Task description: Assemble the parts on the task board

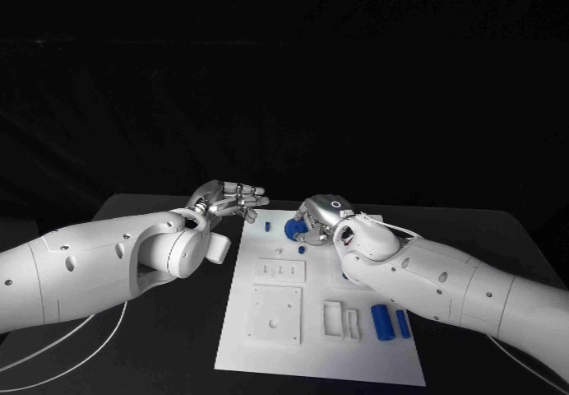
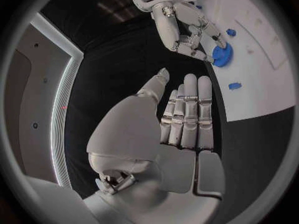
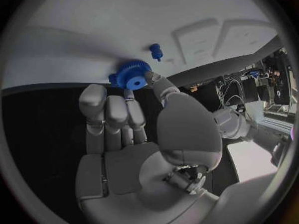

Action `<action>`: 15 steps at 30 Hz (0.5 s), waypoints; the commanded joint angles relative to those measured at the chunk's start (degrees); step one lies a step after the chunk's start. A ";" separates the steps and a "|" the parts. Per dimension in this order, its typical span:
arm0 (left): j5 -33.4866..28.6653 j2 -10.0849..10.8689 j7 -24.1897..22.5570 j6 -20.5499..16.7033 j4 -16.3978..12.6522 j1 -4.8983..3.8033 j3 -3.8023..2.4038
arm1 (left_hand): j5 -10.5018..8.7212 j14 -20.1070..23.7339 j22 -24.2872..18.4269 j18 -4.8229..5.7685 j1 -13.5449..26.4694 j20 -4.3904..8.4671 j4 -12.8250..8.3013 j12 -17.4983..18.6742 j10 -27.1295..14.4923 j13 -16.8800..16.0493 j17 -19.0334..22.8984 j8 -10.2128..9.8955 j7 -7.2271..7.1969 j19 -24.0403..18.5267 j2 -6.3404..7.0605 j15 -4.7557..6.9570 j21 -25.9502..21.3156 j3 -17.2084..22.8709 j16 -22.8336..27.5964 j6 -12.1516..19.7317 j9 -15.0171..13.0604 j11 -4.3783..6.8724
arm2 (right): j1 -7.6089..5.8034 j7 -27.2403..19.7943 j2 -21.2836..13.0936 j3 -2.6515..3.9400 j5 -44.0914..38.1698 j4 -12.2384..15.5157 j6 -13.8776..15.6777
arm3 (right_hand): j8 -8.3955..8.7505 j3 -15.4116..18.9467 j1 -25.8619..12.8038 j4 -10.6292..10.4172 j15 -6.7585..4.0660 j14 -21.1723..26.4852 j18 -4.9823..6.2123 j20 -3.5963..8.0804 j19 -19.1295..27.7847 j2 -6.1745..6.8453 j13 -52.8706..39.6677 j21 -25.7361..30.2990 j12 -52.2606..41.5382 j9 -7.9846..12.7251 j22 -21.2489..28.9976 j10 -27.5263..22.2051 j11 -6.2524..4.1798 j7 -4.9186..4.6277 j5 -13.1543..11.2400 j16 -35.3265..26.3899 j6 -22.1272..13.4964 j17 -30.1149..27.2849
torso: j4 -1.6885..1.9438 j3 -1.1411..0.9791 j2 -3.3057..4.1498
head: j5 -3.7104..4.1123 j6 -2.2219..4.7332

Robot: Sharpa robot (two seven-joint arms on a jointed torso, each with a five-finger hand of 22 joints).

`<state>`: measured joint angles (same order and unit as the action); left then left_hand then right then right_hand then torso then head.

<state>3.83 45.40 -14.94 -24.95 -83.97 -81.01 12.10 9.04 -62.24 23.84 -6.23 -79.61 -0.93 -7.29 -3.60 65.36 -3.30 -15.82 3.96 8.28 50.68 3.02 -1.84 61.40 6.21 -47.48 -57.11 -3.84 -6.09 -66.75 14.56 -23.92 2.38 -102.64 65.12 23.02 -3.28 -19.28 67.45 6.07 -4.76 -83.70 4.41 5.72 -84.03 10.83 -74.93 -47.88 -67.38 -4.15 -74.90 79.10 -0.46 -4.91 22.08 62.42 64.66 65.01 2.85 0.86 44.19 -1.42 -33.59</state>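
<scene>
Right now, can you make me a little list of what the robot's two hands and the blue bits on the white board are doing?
right hand: thumb and fingers on the blue toothed gear wheel, at the far end of the white task board
left hand: open, fingers straight and together, holding nothing, over the black table beside the board
other blue parts: small peg standing near the gear; two cylinders at the board's near right

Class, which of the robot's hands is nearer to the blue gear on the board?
Right. The right hand has its fingers on the gear; the left hand hangs flat over the black table, off the board's edge.
</scene>
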 commanded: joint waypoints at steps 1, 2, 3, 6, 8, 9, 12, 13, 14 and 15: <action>0.21 -0.10 -0.37 0.56 -0.10 -0.02 -0.04 | -0.31 -0.33 -0.06 -0.79 -0.05 0.12 0.04 0.13 -0.48 -0.09 0.06 -0.06 -0.08 -0.33 -0.35 0.05 0.11 -0.26 0.00 0.37 -0.01 0.02 | 0.10 -0.81 0.13 -0.19 -0.28 -0.17 -0.74 | -0.32 0.56 0.44 -0.14 -0.12 0.11 0.81 0.35 -3.29 0.04 -1.02 0.42 0.29 0.00 -4.11 -0.57 0.04 0.02 -0.61 -0.29 -0.56 -0.11 | -0.02 0.05 -0.02 | -0.20 -0.04; 0.21 -0.10 -0.36 0.57 -0.09 -0.02 -0.04 | -0.31 -0.33 -0.06 -0.79 -0.05 0.12 0.04 0.13 -0.48 -0.09 0.06 -0.06 -0.08 -0.33 -0.35 0.05 0.11 -0.26 0.00 0.37 -0.01 0.02 | 0.10 -0.81 0.17 -0.21 -0.26 -0.23 -0.75 | -0.31 0.74 0.36 -0.36 -0.11 0.12 0.82 0.34 -3.29 0.04 -0.98 0.48 0.32 0.01 -4.08 -0.60 0.07 0.00 -0.73 -0.31 -0.67 -0.12 | -0.05 0.04 -0.02 | -0.22 -0.05; 0.21 -0.11 -0.36 0.57 -0.09 -0.02 -0.04 | -0.31 -0.33 -0.06 -0.79 -0.05 0.12 0.04 0.13 -0.48 -0.09 0.06 -0.06 -0.08 -0.33 -0.35 0.05 0.11 -0.26 0.00 0.37 -0.01 0.02 | 0.10 -0.81 0.22 -0.23 -0.23 -0.30 -0.76 | -0.34 1.00 0.37 -0.63 -0.09 0.09 0.82 0.31 -3.28 0.05 -0.95 0.50 0.34 0.02 -4.07 -0.63 0.09 -0.06 -0.72 -0.32 -0.87 -0.12 | -0.06 0.02 -0.01 | -0.21 -0.05; 0.21 -0.16 -0.35 0.58 -0.07 -0.01 -0.04 | -0.31 -0.33 -0.06 -0.79 -0.05 0.12 0.04 0.13 -0.48 -0.09 0.06 -0.06 -0.08 -0.33 -0.35 0.05 0.11 -0.26 0.00 0.37 -0.01 0.02 | 0.13 -0.79 0.42 -0.27 -0.19 -0.62 -0.88 | -0.32 1.44 0.44 -1.05 -0.04 0.12 0.87 0.28 -3.29 0.07 -0.85 0.61 0.45 0.04 -4.01 -0.73 0.12 -0.11 -0.74 -0.47 -1.19 -0.22 | -0.08 -0.03 0.00 | -0.17 -0.01; 0.21 -0.19 -0.36 0.59 -0.06 -0.01 -0.04 | -0.31 -0.33 -0.06 -0.79 -0.05 0.12 0.04 0.13 -0.48 -0.09 0.06 -0.06 -0.08 -0.33 -0.35 0.05 0.11 -0.26 0.00 0.37 -0.01 0.02 | 0.15 -0.80 0.55 -0.30 -0.14 -0.87 -1.02 | -0.34 1.66 0.45 -1.20 0.00 0.14 0.91 0.25 -3.27 0.12 -0.75 0.73 0.60 0.05 -3.96 -0.85 0.15 -0.17 -0.96 -0.58 -1.46 -0.30 | -0.06 -0.02 0.00 | -0.17 0.02; 0.21 -0.20 -0.36 0.59 -0.06 -0.01 -0.04 | -0.31 -0.33 -0.06 -0.79 -0.05 0.12 0.04 0.13 -0.48 -0.09 0.06 -0.06 -0.08 -0.33 -0.35 0.05 0.11 -0.26 0.00 0.37 -0.01 0.02 | 0.16 -0.81 0.59 -0.31 -0.10 -0.97 -1.08 | -0.34 1.72 0.44 -1.24 0.02 0.15 0.92 0.23 -3.26 0.13 -0.72 0.80 0.65 0.06 -3.94 -0.89 0.16 -0.19 -1.02 -0.61 -1.55 -0.32 | -0.06 -0.01 0.00 | -0.17 0.00; 0.21 -0.22 -0.36 0.59 -0.03 -0.01 -0.04 | -0.31 -0.33 -0.06 -0.79 -0.05 0.12 0.04 0.13 -0.48 -0.09 0.06 -0.06 -0.08 -0.33 -0.35 0.05 0.11 -0.26 0.00 0.37 -0.01 0.02 | 0.18 -0.84 0.71 -0.36 0.07 -1.25 -1.28 | -0.31 2.79 0.40 -1.74 0.20 0.17 1.05 0.07 -3.24 0.19 -0.50 1.11 0.93 0.29 -3.80 -1.11 0.37 -0.55 -2.06 -0.83 -3.05 -0.47 | -0.06 -0.01 -0.02 | -0.18 -0.01; 0.21 -0.23 -0.36 0.59 -0.03 -0.01 -0.04 | -0.31 -0.33 -0.06 -0.79 -0.05 0.12 0.04 0.13 -0.48 -0.09 0.06 -0.06 -0.08 -0.33 -0.35 0.05 0.11 -0.26 0.00 0.37 -0.01 0.02 | 0.18 -0.84 0.76 -0.37 0.19 -1.35 -1.36 | -0.31 3.42 0.46 -1.97 0.29 0.17 1.12 -0.01 -3.25 0.17 -0.41 1.15 1.02 0.33 -3.77 -1.18 0.45 -0.66 -3.11 -0.89 -3.60 -0.51 | -0.07 -0.02 -0.02 | -0.19 -0.02; 0.21 -0.23 -0.36 0.59 -0.02 -0.01 -0.04 | -0.31 -0.33 -0.06 -0.79 -0.05 0.12 0.04 0.13 -0.48 -0.09 0.06 -0.06 -0.08 -0.33 -0.35 0.05 0.11 -0.26 0.00 0.37 -0.01 0.02 | 0.18 -0.84 0.79 -0.38 0.36 -1.44 -1.43 | -0.33 4.29 0.44 -2.39 0.37 0.18 1.19 -0.10 -3.25 0.11 -0.33 1.21 1.12 0.35 -3.74 -1.26 0.52 -0.75 -4.26 -0.96 -4.16 -0.57 | -0.07 -0.03 -0.01 | -0.22 -0.01; 0.21 -0.24 -0.35 0.60 -0.01 -0.01 -0.04 | -0.31 -0.33 -0.06 -0.79 -0.05 0.12 0.04 0.13 -0.48 -0.09 0.06 -0.06 -0.08 -0.33 -0.35 0.05 0.11 -0.26 0.00 0.37 -0.01 0.02 | 0.19 -0.84 0.82 -0.39 0.53 -1.52 -1.51 | -0.40 5.84 0.67 -3.50 0.44 0.18 1.34 -0.23 -3.25 -0.13 -0.20 1.29 1.21 0.33 -3.69 -1.37 0.53 -0.78 -4.49 -1.04 -4.47 -0.62 | -0.08 -0.03 -0.01 | -0.24 -0.03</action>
<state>3.83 45.29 -14.93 -24.95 -83.91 -81.01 12.10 9.04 -62.24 23.84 -6.18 -79.61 -0.93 -7.29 -3.59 65.36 -3.30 -15.83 3.96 8.28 50.68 3.02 -1.84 61.40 6.21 -47.48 -57.11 -3.84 -6.09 -66.60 14.26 -23.20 2.00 -102.37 63.67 22.70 -3.31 -14.03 67.60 2.87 -4.59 -83.53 4.93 5.72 -84.04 10.68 -74.92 -46.79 -66.51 -3.85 -74.90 78.00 -0.01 -5.66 17.96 61.62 60.43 64.42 2.79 0.85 44.18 -1.60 -33.60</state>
